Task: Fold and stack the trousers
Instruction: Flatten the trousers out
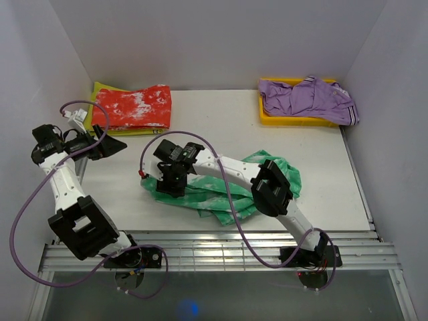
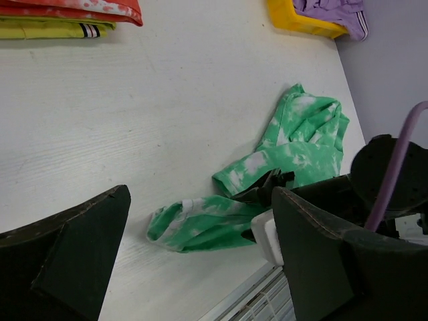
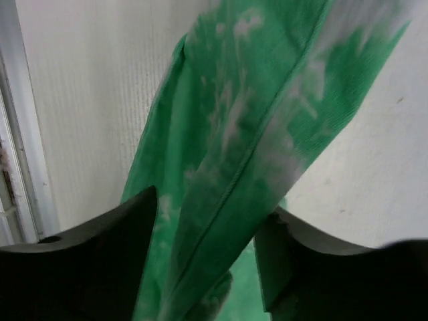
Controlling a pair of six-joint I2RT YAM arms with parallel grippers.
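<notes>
Top external: trousers (image 1: 200, 198) mid-table; red garment (image 1: 134, 107) back-left, purple garment (image 1: 307, 99) in yellow tray (image 1: 294, 122).

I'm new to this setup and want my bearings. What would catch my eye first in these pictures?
The bright green tie-dye trousers lie crumpled at the near middle of the table, the right gripper open astride their left end. Along the far edge sit a red-and-white folded garment on the left and a purple garment in a yellow tray on the right.
</notes>
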